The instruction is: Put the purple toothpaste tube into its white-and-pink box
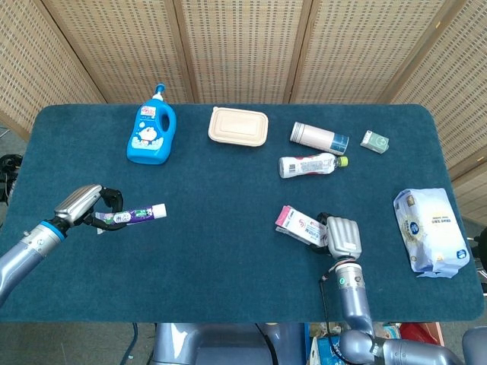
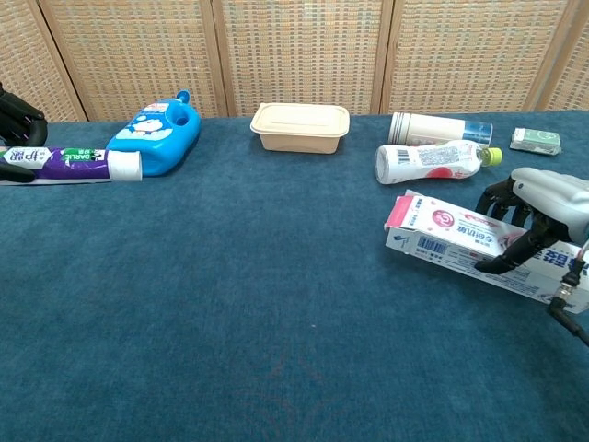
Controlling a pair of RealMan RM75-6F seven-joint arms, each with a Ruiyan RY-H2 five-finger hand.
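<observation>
The purple toothpaste tube with a white cap (image 2: 74, 163) carries the printed word "DARLIE" in white on its purple body, readable in the chest view. The white-and-pink rectangular cardboard box (image 2: 451, 234) shows a pink round emblem on its top face and a barcode with small print on its side panel; that print is too small to read. Its pink end flap stands open at the end pointing toward the table centre.

The left hand (image 1: 82, 204) sits near the left edge of the dark teal felt-covered table (image 1: 228, 251). Its dark fingers (image 1: 112, 199) curl around the crimped end of the tube, holding it roughly horizontal, with the capped end pointing toward the table centre. In the chest view the tube appears lifted clear of the table surface.

The right hand (image 1: 342, 236) is at the near right of the table, back plate up. Its fingers (image 2: 502, 198) wrap over the top of the box and the thumb presses on the near side, gripping the box around its middle. The box is tilted, open end raised off the table. Tube and box are well apart, at opposite sides of the table.

The blue plastic detergent bottle (image 1: 151, 134) bears a cartoon cat label. The white soft pack of wipes (image 1: 430, 231) has a blue round label; its text is not legible.
</observation>
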